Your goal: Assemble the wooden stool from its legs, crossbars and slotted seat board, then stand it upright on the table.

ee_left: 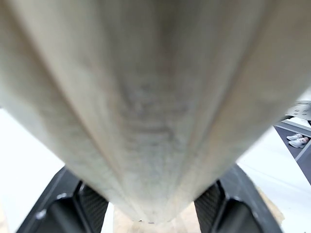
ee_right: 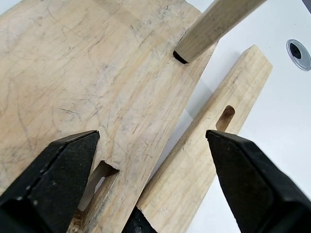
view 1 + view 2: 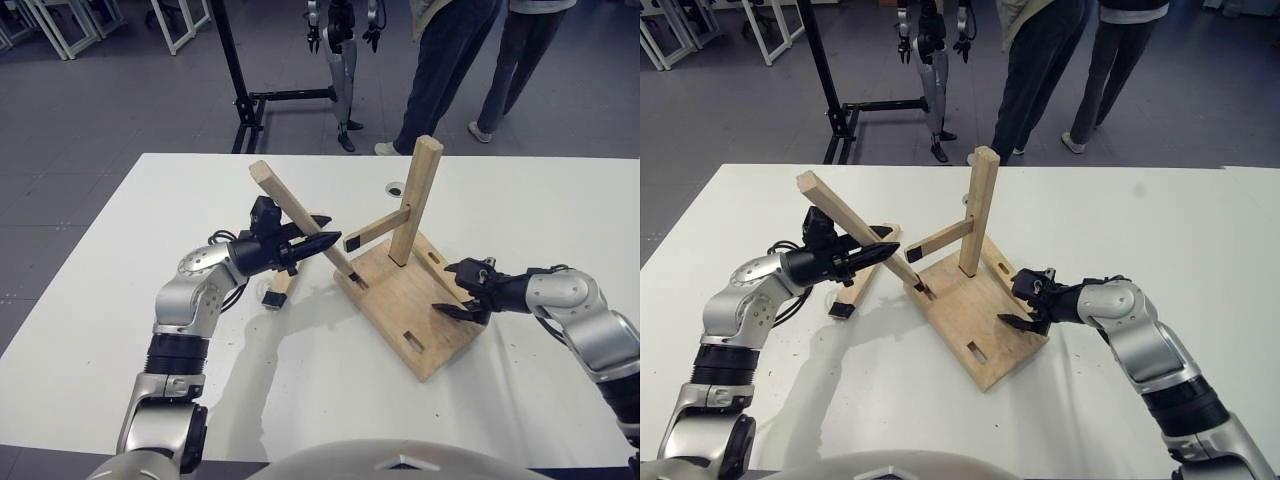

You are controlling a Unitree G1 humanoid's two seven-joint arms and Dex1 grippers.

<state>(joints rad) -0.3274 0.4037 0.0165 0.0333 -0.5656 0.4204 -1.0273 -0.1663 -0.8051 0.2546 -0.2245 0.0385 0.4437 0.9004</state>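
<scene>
- The stool is only partly assembled, as I judge it. The slotted seat board (image 3: 400, 300) lies tilted on the table (image 3: 150, 220). One upright leg (image 3: 417, 200) stands in a slot, and a crossbar (image 3: 380, 230) sticks out from its side.
- The left gripper (image 3: 318, 243) is closed around a second, tilted leg (image 3: 290, 205). The lower end of this leg is at a slot near the board's left edge; I cannot tell if it is seated.
- What is left: another loose leg (image 3: 280, 290) lies on the table below the left gripper, and a slotted piece (image 2: 218, 141) lies just beside the board.
- The right gripper (image 3: 447, 289) is spread open and holds nothing. Its fingers stand on either side of the board's right edge, beside an empty slot (image 2: 99, 177).
</scene>
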